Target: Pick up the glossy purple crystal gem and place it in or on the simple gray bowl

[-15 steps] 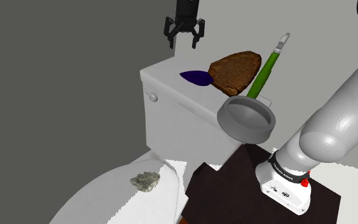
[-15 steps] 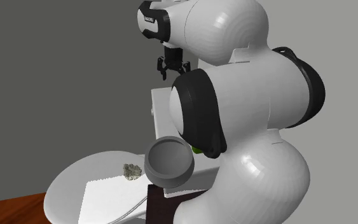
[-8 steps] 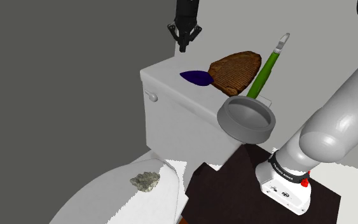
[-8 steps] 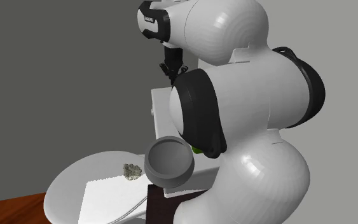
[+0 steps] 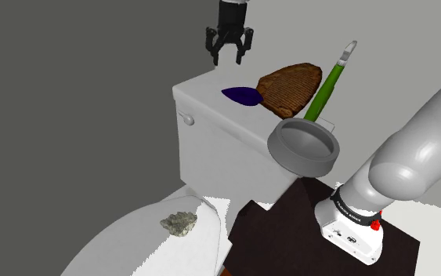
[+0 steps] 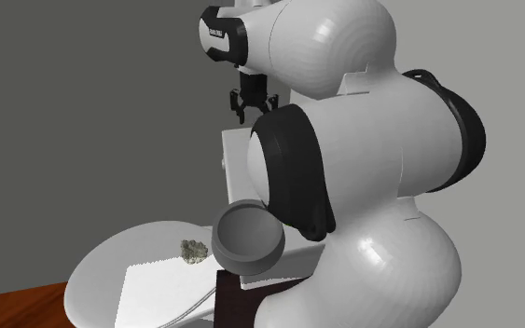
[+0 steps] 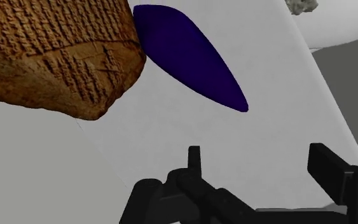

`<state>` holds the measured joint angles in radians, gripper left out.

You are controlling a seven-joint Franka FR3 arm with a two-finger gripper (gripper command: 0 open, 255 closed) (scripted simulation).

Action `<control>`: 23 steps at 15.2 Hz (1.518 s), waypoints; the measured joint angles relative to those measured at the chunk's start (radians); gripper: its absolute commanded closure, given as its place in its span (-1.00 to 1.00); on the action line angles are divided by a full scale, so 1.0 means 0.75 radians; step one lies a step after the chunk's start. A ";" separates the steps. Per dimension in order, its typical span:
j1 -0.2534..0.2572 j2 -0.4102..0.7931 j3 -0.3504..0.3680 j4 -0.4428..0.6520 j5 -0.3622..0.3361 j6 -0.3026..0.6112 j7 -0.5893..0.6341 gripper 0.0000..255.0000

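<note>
Jaws apart and empty, the gripper [image 5: 228,56] hangs above the dark gem [image 7: 190,54] lying just ahead of them, likely to line up a grasp.

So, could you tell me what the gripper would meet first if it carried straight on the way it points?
Probably the white tank lid: bare lid shows between the open fingers of the gripper, and the purple gem lies just off that line, though depth is unclear.

Smooth dark purple gem [image 7: 190,57], rough carved brown slab [image 7: 50,57]
</note>
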<state>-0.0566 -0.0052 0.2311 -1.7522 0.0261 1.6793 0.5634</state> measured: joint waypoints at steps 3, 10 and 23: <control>0.014 -0.103 0.006 -0.175 -0.012 0.041 -0.300 -1.00; 0.044 -0.259 -0.013 -0.467 -0.045 0.146 -0.769 -1.00; 0.045 -0.256 -0.014 -0.566 -0.047 0.246 -0.777 1.00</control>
<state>-0.0228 -0.1974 0.2209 -2.1766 -0.0094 1.8641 -0.0196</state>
